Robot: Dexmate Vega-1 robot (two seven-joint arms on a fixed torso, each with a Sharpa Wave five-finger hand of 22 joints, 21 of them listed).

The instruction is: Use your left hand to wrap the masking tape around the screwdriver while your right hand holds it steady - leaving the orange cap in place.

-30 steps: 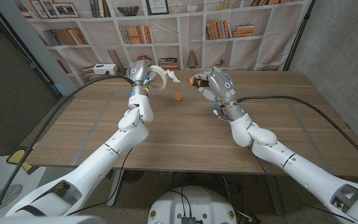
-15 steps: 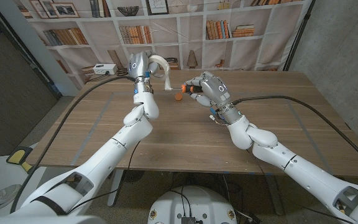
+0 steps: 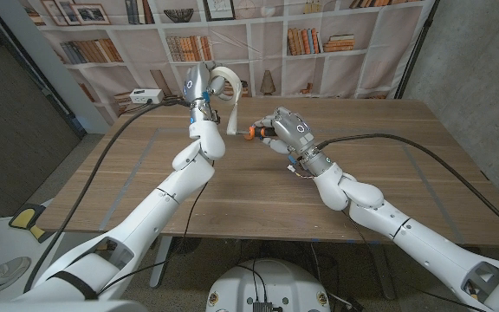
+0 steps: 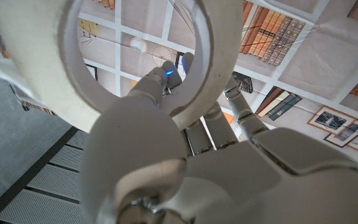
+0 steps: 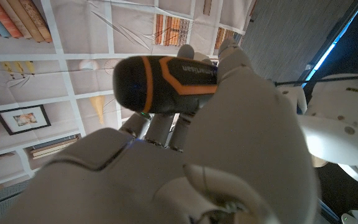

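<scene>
Bookshelf backdrop (image 3: 319, 35) behind table (image 3: 232, 191) — cables (image 3: 388, 137) across

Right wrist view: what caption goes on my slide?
Right hand gripping a black-and-orange screwdriver handle.

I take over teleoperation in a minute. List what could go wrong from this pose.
1. The left hand holds the tape roll raised, with a strip running down toward the screwdriver. A sharp pull could tear the strip or peel it off.
2. The right hand grips the screwdriver by its handle only, above the table. Tape tension may twist it in the grip.
3. The hands are close together and could collide.
</scene>
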